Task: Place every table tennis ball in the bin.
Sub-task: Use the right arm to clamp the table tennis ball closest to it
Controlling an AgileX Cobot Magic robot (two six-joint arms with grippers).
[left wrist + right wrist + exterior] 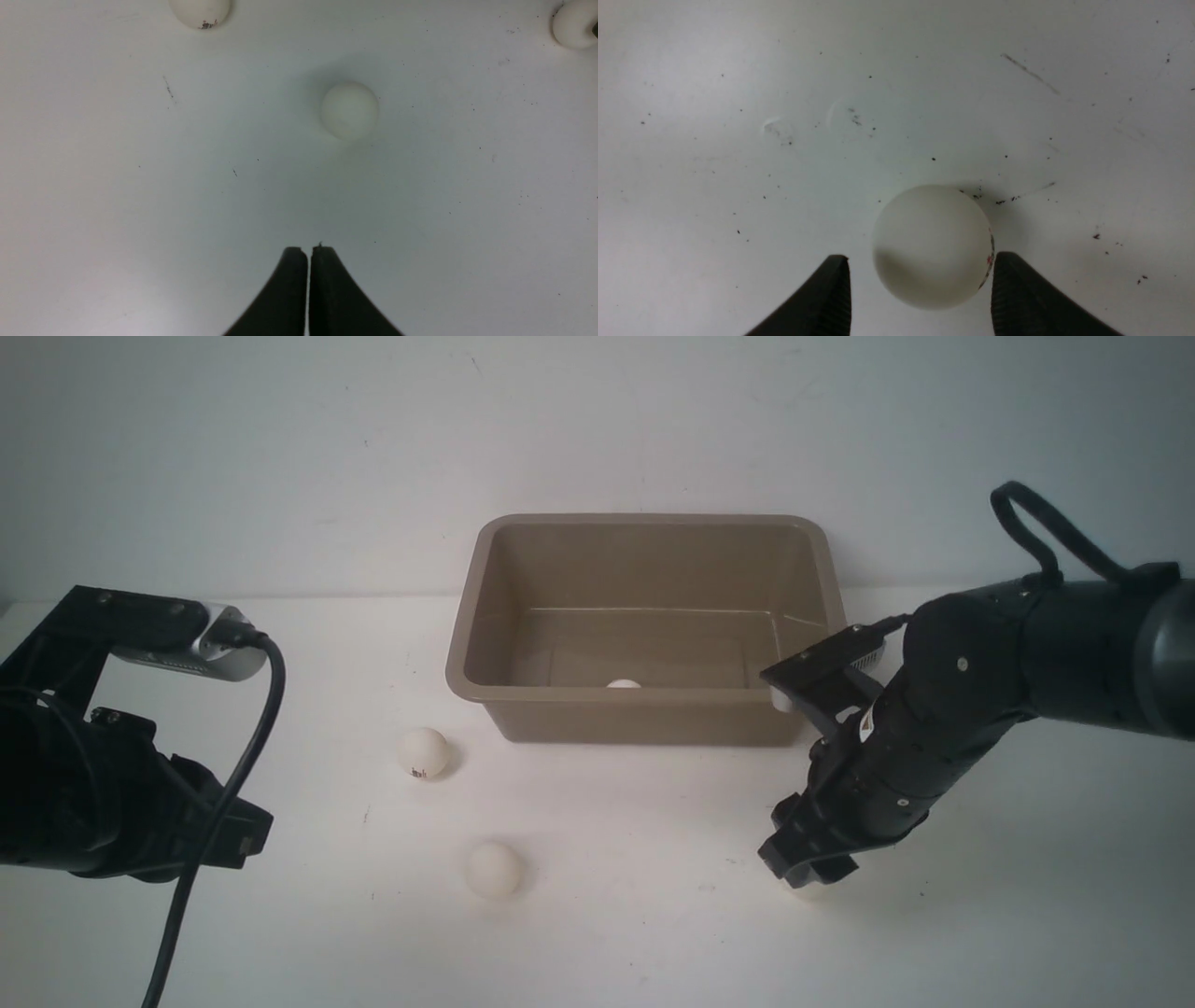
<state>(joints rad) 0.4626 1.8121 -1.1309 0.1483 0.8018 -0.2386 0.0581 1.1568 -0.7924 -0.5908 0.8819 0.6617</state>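
White tabletop [653, 933], scuffed and speckled with dark flecks.

Tan-brown bin [644, 721] stands at the far middle of it, upright, open side up.

Right gripper [920, 261]: down at the tabletop, on the near side of the bin and off its right front corner. Jaws apart, one on each side of a ball. One jaw sits just at the ball's skin and there is a clear gap at the other, so it is not clamped.

Left gripper [308, 252]: well to the left of the bin and nearer the robot, above bare tabletop. Jaws together, nothing between them.

Straddled ball [931, 246]: on the tabletop, small printed mark at its edge.

Marked ball [423, 752]: near the bin's left front corner, outside it, apart from the wall.

Plain ball [493, 870]: further out from the bin's front wall than the marked ball, in the open.

Binned ball [624, 684]: inside the bin on its floor, only the top showing over the near rim.
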